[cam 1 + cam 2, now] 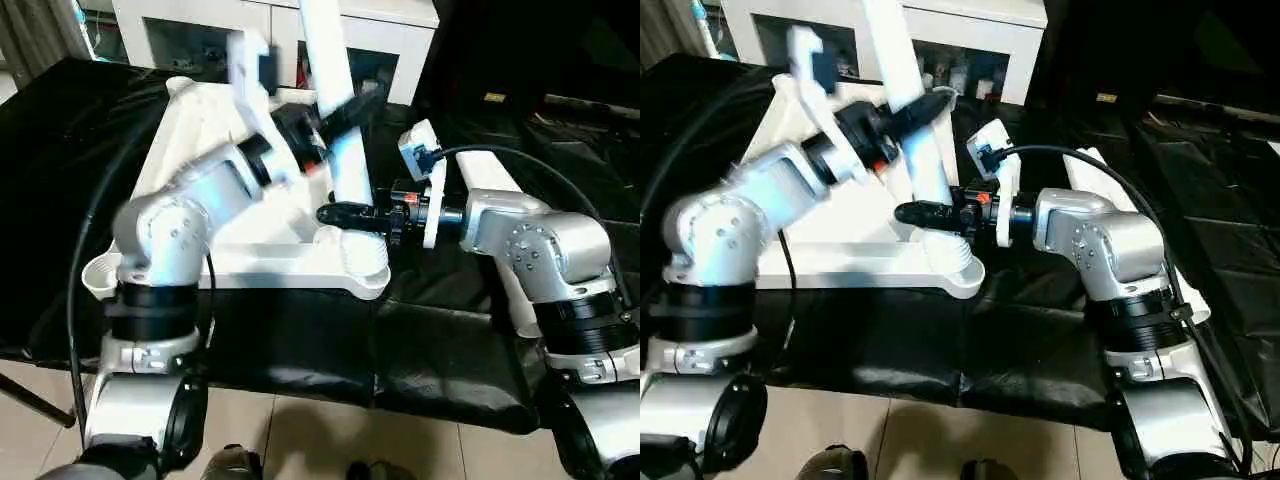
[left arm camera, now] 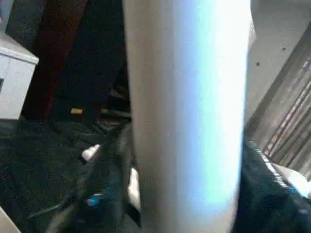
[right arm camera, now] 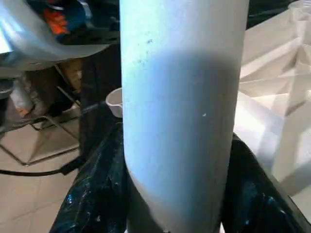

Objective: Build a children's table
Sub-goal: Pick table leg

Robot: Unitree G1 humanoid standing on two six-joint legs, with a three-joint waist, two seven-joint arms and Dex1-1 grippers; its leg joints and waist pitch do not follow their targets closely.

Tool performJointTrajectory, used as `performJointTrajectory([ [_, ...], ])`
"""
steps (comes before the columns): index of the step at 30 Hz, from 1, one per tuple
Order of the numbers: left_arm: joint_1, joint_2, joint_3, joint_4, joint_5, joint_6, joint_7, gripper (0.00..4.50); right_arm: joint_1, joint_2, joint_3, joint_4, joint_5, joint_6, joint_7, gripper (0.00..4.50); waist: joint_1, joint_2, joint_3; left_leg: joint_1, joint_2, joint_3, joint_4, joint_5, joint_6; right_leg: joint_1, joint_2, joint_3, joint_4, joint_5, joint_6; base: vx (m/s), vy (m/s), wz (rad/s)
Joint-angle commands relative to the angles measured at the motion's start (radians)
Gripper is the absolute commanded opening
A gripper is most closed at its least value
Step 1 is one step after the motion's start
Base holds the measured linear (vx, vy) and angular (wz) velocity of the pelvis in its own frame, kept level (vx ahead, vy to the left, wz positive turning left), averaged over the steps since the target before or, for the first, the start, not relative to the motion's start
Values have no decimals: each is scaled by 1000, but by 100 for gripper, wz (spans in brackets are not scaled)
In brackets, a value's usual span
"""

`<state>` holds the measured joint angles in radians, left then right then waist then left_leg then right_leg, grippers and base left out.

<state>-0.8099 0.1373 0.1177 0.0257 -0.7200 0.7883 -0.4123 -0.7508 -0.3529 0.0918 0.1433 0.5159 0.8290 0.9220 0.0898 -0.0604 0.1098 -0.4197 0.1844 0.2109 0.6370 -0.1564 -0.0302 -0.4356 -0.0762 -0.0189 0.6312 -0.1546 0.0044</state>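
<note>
While the long tapered white plastic leg (image 1: 908, 110) stands in the near corner socket of the upturned white ribbed tabletop (image 1: 250, 262), the right claw (image 1: 908, 213) grips its base and the left claw (image 1: 930, 108) clasps it higher, black cloth (image 1: 60, 200) lying open around both.

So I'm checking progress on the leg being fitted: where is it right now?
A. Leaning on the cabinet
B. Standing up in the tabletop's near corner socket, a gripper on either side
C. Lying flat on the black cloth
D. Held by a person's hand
B: the white leg rises from the corner socket of the upturned tabletop, with the left gripper high on it and the right gripper low.
</note>
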Motion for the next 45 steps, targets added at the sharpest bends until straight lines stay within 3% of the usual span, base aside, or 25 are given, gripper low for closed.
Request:
performJointTrajectory([
  [1, -2, -5, 1, -19, 12, 6, 19, 239, -11, 0, -19, 1, 0, -22, -10, 188, 1, 1, -101, 41, 36, -27, -79, -193, -39, 50, -51, 24, -69, -255, -167, 0, 0, 0],
  [9, -15, -4, 16, -10, 32, -24, 46, 188, -18, 6, -19, 16, -17, -43, -22, 188, -1, -1, -100, 40, 35, -26, -79, -189, -34, 49, -49, 24, -70, -247, -161, 0, 0, 0],
  [15, -8, 10, -3, -27, 27, -29, 6, 185, -16, 3, -7, 19, -38, -91, -20, 188, -1, -2, -100, 41, 35, -26, -79, -194, -34, 49, -51, 24, -71, -260, -159, 0, 0, 0],
  [16, -7, 14, -8, -31, 26, -32, -11, 185, -16, 7, -14, 21, -28, -95, -11, 244, -1, -2, -100, 40, 35, -26, -79, -191, -33, 49, -51, 24, -70, -257, -160, 0, 0, 0],
  [22, -1, 50, -45, -60, -3, -19, -126, 184, -15, -27, -3, -8, -6, -86, 62, 300, -1, -2, -99, 44, 36, -25, -80, -195, -30, 47, -49, 24, -71, -267, -162, 0, 0, 0],
  [30, 3, 97, -74, -77, -42, 21, -237, 184, -4, -124, 60, -47, 2, -70, 219, 306, -1, -7, -98, 40, 36, -25, -78, -196, -23, 50, -52, 25, -70, -277, -169, 0, 0, 0],
  [38, 16, 101, -99, -119, -75, 44, -295, 184, -4, -127, 85, -42, 6, -60, 261, 306, -1, -5, -97, 41, 38, -25, -77, -189, -16, 48, -52, 25, -67, -269, -185, 0, 0, 0],
  [45, 19, 106, -106, -127, -78, 54, -313, 184, -14, -121, 90, -30, 9, -63, 268, 306, -2, -6, -96, 42, 38, -25, -78, -201, -25, 47, -52, 25, -71, -299, -172, 0, 0, 0],
])
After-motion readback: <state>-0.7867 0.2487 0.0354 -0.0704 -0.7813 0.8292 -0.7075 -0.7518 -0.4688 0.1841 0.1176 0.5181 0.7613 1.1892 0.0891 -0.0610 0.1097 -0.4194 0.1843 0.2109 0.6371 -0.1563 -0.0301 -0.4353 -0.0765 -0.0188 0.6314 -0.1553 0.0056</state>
